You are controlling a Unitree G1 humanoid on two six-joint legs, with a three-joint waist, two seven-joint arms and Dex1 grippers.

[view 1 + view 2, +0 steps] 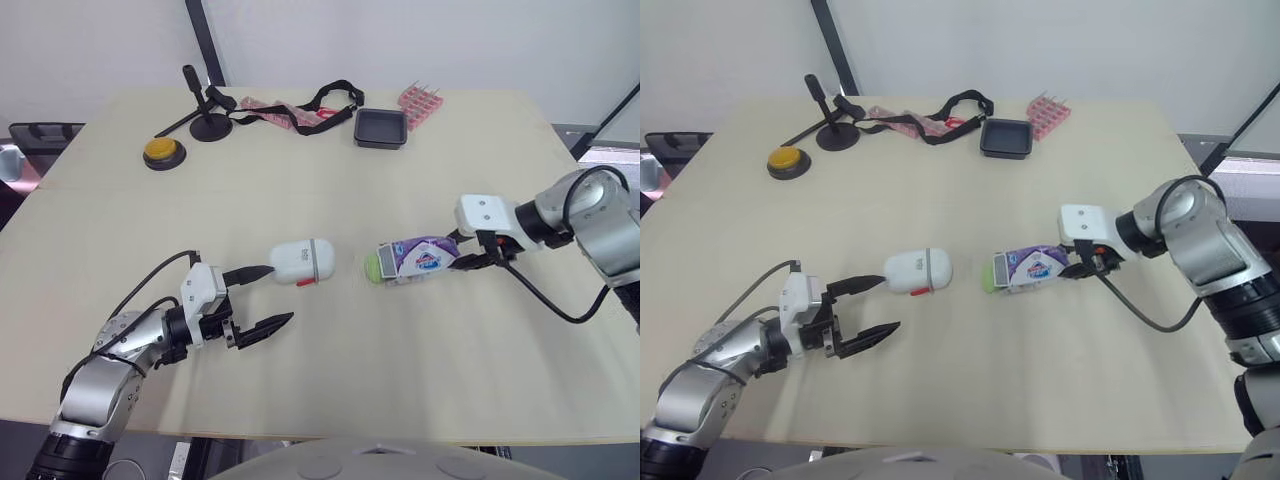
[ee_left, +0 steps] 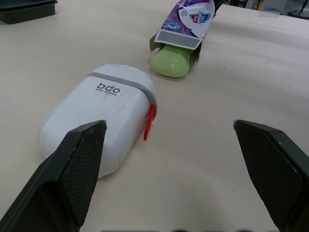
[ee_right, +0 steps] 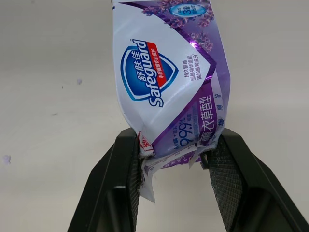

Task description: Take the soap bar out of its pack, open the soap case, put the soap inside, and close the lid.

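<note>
A white soap case [image 1: 301, 261] with a grey band and a red latch lies shut on the table, also seen as the case [image 2: 99, 122]. My left gripper [image 1: 264, 297] stands open just in front of its near end, one finger beside the case. Right of the case lies a purple soap pack [image 1: 422, 257] with a green soap bar [image 1: 373, 266] poking out of its open end, the bar [image 2: 170, 61] pointing toward the case. My right gripper [image 1: 482, 256] is shut on the pack's closed end [image 3: 169, 92].
At the table's back stand a black tray [image 1: 380, 128], a pink pack [image 1: 420, 103], a black strap with red items [image 1: 300, 108], a small black stand [image 1: 209, 118] and a yellow button [image 1: 163, 151].
</note>
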